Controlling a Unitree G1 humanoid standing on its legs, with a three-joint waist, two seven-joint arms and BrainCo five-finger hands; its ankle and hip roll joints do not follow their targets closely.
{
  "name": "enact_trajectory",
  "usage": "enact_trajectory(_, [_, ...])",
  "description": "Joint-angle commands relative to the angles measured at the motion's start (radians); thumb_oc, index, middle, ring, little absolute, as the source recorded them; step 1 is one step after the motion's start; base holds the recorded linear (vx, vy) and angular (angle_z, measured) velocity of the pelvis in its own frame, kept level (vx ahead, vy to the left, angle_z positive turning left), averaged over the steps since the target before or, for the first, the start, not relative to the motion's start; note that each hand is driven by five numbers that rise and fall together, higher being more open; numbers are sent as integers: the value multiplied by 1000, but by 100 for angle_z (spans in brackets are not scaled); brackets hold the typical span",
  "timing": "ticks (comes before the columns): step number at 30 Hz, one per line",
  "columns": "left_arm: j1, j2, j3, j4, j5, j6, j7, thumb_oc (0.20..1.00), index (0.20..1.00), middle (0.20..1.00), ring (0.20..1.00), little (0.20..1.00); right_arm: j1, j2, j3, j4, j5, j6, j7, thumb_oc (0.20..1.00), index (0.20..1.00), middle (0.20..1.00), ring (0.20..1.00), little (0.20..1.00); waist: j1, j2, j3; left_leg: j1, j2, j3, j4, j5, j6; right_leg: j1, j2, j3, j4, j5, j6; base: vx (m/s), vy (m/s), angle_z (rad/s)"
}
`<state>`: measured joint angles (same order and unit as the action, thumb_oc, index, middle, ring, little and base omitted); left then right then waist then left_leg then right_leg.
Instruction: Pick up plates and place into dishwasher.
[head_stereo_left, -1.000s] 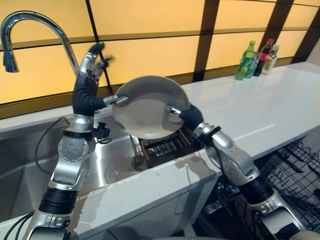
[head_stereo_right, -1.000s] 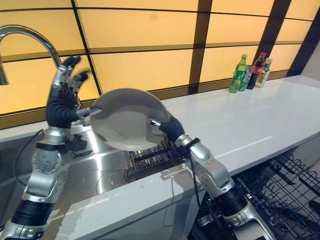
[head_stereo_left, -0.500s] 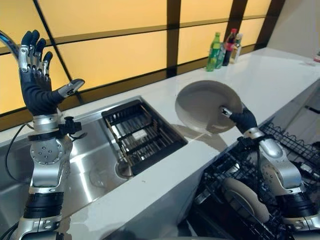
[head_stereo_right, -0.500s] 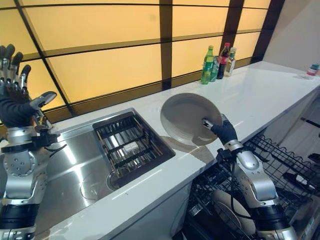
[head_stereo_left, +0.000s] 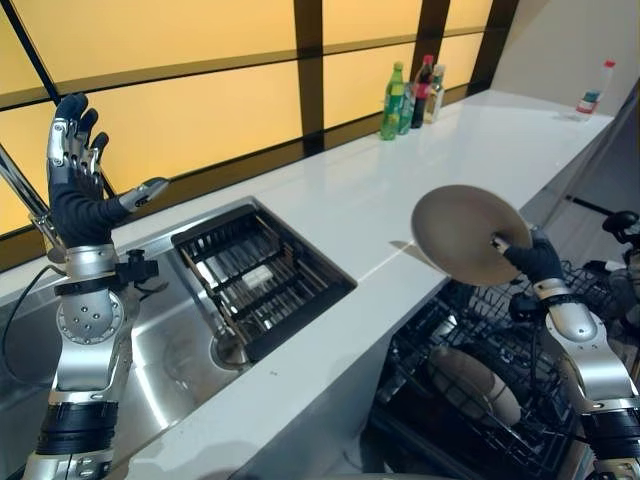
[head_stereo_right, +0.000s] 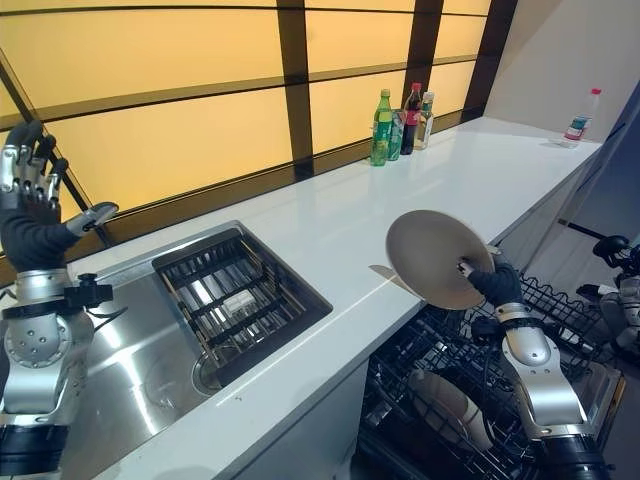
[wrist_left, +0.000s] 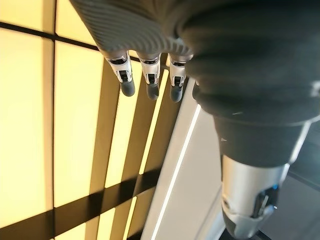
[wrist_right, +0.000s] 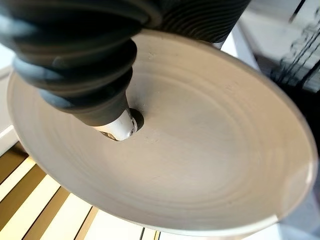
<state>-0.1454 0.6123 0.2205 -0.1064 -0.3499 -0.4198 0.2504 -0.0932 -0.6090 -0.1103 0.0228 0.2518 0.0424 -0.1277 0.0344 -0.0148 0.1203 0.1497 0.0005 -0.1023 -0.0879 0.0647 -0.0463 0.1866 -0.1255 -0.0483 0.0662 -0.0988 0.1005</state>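
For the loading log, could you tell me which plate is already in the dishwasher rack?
The plate standing among the wires of the lower rack; the other plate is pinched in the right hand, above the rack.

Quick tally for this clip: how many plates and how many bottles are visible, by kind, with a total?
Plates: 2, one held in the right hand above the dishwasher rack (plate), one already standing in the rack.
Bottles: 4, three grouped by the wall, one apart at the counter's far end.
Total: 6.

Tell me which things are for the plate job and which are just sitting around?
For the job: plate, pinched by right hand; dishwasher rack, one plate already inside.
Lying about: bottles, sink, sink rack, raised left hand.
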Motion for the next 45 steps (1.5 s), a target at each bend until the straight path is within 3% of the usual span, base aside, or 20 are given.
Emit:
enact_trajectory(1, [38,102,66,38,-59,-36,-16,1000,1000,1000,1000,1000,-30,-57,-23,48,-103,-78,-75,200,200,200,200,200,-14,-5,-2,-1,-73,-3,105,-122,91,-205,1,55,212,119,18,10,-66,-7])
enact_trajectory(6, [-24,186,55,77,-118,0,-28,1000,1000,1000,1000,1000,-67,-113,-9,185,-107,-82,-134,200,200,200,200,200,-15,-29,41,-5,-89,-27,111,-137,82,-232,-21,113,24,240,58,56,-176,7])
enact_trajectory(10, [-31,214,48,94,-118,14,-23,1000,1000,1000,1000,1000,-73,-143,-18,253,-141,-66,-157,200,200,200,200,200,-22,-34,56,20,-89,-57,98,-167,89,-277,-33,128,-19,304,80,132,-213,12])
enact_trajectory(17, [8,217,83,84,-100,38,-32,1000,1000,1000,1000,1000,-60,-191,-28,299,-155,-48,-153,200,200,200,200,200,-11,-24,67,-13,-55,-65,142,-182,62,-273,-32,87,-5,234,78,91,-229,11])
enact_trajectory(24, [-150,217,-19,147,-90,-29,107,1000,1000,1000,1000,1000,-322,-285,97,413,-109,-56,-219,200,200,200,200,200,-29,60,201,-205,-7,-53,200,-155,9,-432,-17,49,59,184,37,-253,-100,2])
enact_trajectory(29, [-144,167,-47,123,-75,-46,185,1000,1000,1000,1000,1000,-394,-335,132,460,-128,-84,-206,200,200,200,200,200,-39,108,236,-270,-2,-39,194,-121,-8,-496,-9,40,77,167,13,-78,-8,-9])
enact_trajectory(34, [-151,135,-68,107,-56,-52,242,1000,1000,1000,1000,1000,-461,-407,183,502,-186,-80,-133,200,200,200,200,200,-52,147,256,-303,3,-15,185,-100,-26,-551,-8,37,104,148,-8,-22,29,-7])
enact_trajectory(39, [-164,132,-80,96,-48,-45,268,1000,1000,1000,1000,1000,-506,-464,262,548,-200,-77,-36,200,200,200,200,200,-57,163,272,-328,4,6,185,-90,-41,-587,-9,29,119,138,-28,-9,13,-7])
enact_trajectory(45, [-169,134,-74,84,-51,-37,283,1000,1000,1000,1000,1000,-541,-451,313,560,-215,-50,69,200,200,200,200,200,-57,176,298,-355,2,22,202,-85,-44,-605,-3,27,126,132,-47,3,-2,-5])
